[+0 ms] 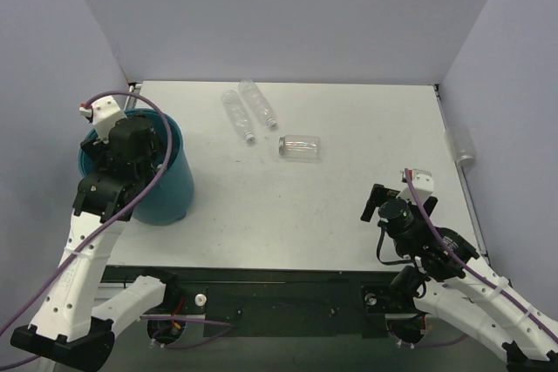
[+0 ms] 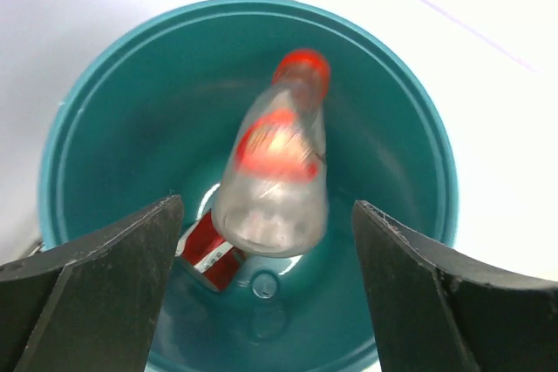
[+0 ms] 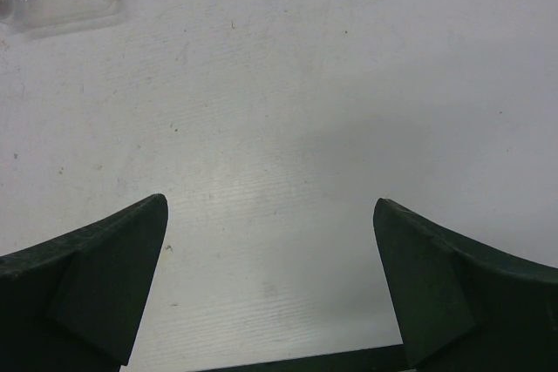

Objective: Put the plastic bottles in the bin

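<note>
left gripper [image 2: 266,206] above bin [image 2: 113,102], jaws wide — red-capped bottle [image 2: 275,172] blurred between them, touching neither, right gripper [image 3: 270,206] jaws wide, empty, over table [image 3: 288,84]

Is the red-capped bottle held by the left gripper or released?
Released: the blurred bottle is within the bin, touching neither finger of the open left gripper.

Nothing legible anywhere; red-and-yellow label [image 2: 272,144] on the bottle [image 2: 270,206] over the bin [image 2: 113,102] smeared by blur, no letters to make out; red label [image 2: 207,248] lying at the bin's bottom marked with white patches, too small and partly hidden to read.
</note>
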You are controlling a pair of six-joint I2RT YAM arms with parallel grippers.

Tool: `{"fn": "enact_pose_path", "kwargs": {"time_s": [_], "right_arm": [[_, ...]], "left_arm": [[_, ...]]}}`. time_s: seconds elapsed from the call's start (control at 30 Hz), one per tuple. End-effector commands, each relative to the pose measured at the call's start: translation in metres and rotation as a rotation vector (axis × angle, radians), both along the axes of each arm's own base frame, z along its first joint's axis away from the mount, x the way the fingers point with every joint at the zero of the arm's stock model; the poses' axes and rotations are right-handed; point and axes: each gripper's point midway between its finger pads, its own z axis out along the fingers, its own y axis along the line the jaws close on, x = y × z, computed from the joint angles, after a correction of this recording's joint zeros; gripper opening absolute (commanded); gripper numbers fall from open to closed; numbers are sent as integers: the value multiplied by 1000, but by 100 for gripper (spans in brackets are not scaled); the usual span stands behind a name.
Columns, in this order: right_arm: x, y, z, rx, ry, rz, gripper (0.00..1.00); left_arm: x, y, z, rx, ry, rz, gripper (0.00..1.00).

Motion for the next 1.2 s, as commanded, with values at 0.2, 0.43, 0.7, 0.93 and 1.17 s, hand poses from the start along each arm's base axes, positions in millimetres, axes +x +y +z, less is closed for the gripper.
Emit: {"fn": "enact_pose_path", "kwargs": {"time_s": [0.2, 0.43, 0.7, 0.93, 1.17], "right_arm": [[-2, -3, 16, 16, -30, -9, 99], [-5, -10, 18, 23, -42, -40, 99], [-10, -19, 19, 33, -53, -67, 99], [-12, -20, 15, 32, -41, -62, 99], [-13, -22, 17, 18, -43, -59, 99]], "left_arm": [[58, -177, 8, 153, 25, -555, 90], [96, -297, -34, 301, 153, -866, 91], [128, -363, -120, 532, 334, -1150, 91], [139, -392, -167, 686, 408, -1345, 91], [164, -397, -209, 836, 553, -1324, 91]]}}
